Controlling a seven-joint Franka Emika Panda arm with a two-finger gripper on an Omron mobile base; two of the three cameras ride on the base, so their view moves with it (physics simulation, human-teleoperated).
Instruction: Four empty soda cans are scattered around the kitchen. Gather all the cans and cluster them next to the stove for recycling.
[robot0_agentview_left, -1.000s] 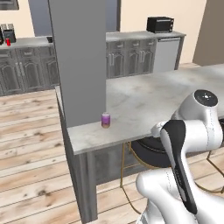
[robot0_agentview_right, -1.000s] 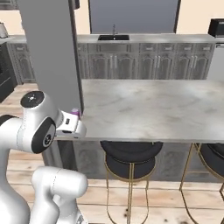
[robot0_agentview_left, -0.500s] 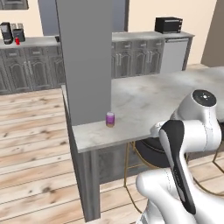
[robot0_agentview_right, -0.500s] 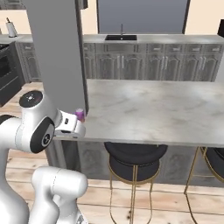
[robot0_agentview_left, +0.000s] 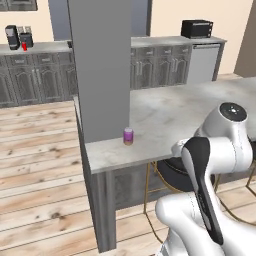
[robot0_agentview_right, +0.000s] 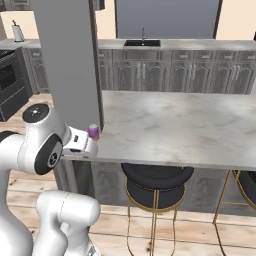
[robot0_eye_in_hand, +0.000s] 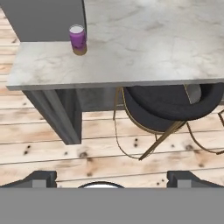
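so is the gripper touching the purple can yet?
Apart. The hand view shows the purple can upright on the island counter, far beyond the open gripper.

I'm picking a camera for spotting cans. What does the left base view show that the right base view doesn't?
Left base view alone: a red can on the back counter and a black microwave. Right base view alone: a sink and a dark oven front. Both: the purple can upright on the island beside the grey pillar.

Beige walls (robot0_agentview_left: 165, 17), plank floor (robot0_agentview_left: 40, 150), marble island (robot0_agentview_right: 175, 125) with black stools (robot0_agentview_right: 156, 180).
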